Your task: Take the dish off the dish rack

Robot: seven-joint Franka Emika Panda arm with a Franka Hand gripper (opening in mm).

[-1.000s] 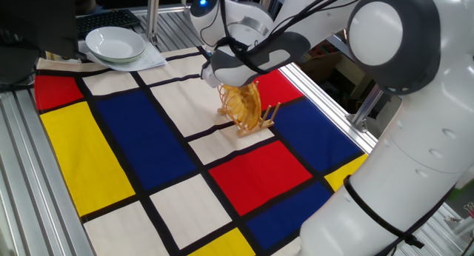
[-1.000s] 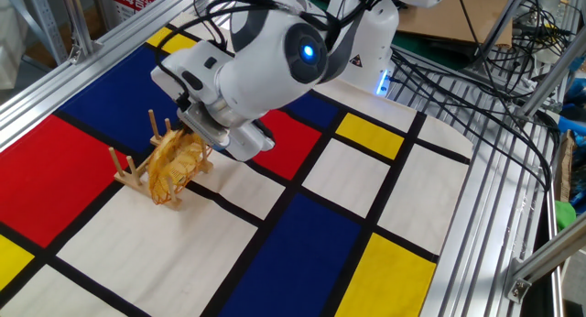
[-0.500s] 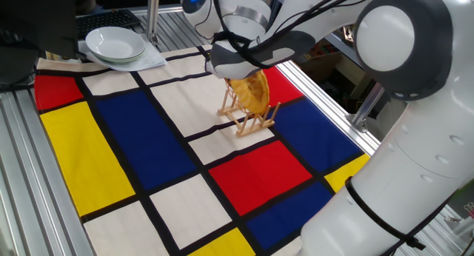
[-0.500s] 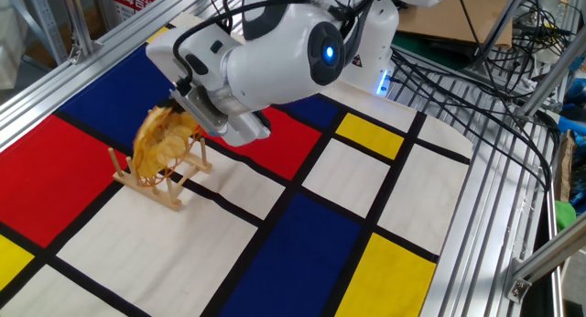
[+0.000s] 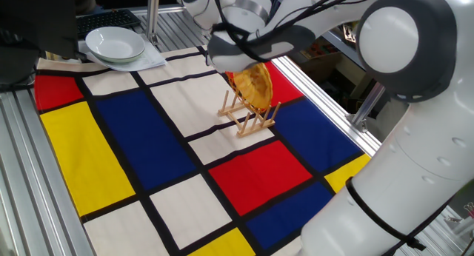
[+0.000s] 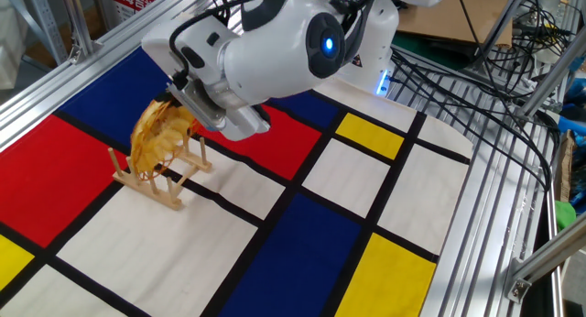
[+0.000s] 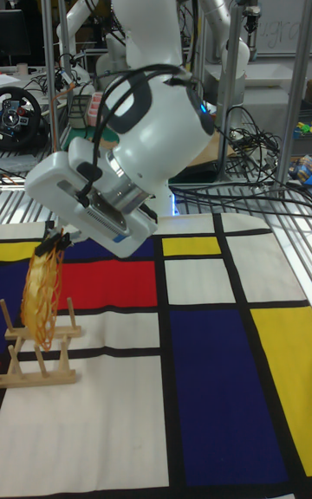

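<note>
One second back, in one fixed view, the dish (image 5: 252, 87) sits low between the pegs of the dish rack (image 5: 249, 119); now it hangs higher, its lower edge at about the peg tops, and whether it has cleared them is hard to tell. It stands on edge, its flat face turned toward the lower left of the picture, its long axis running up and down. The tool (image 5: 238, 69) is at its upper rim, mostly hidden by the arm. White bowls (image 5: 115, 44) sit at the far corner of the worktop (image 5: 111, 145).

From the other fixed view, the dish (image 6: 157, 138) has risen and tilted since the earlier frame, its top leaning toward the tool (image 6: 183, 111), its lower part level with the rack's (image 6: 154, 175) pegs.

Seen in the tall fixed view, the dish (image 7: 40, 295) appears nearly edge-on, a tall narrow oval, upright, with its bottom among the pegs of the rack (image 7: 39, 359). The tool (image 7: 54, 243) pinches the top rim, fingers closed on the weave.
</note>
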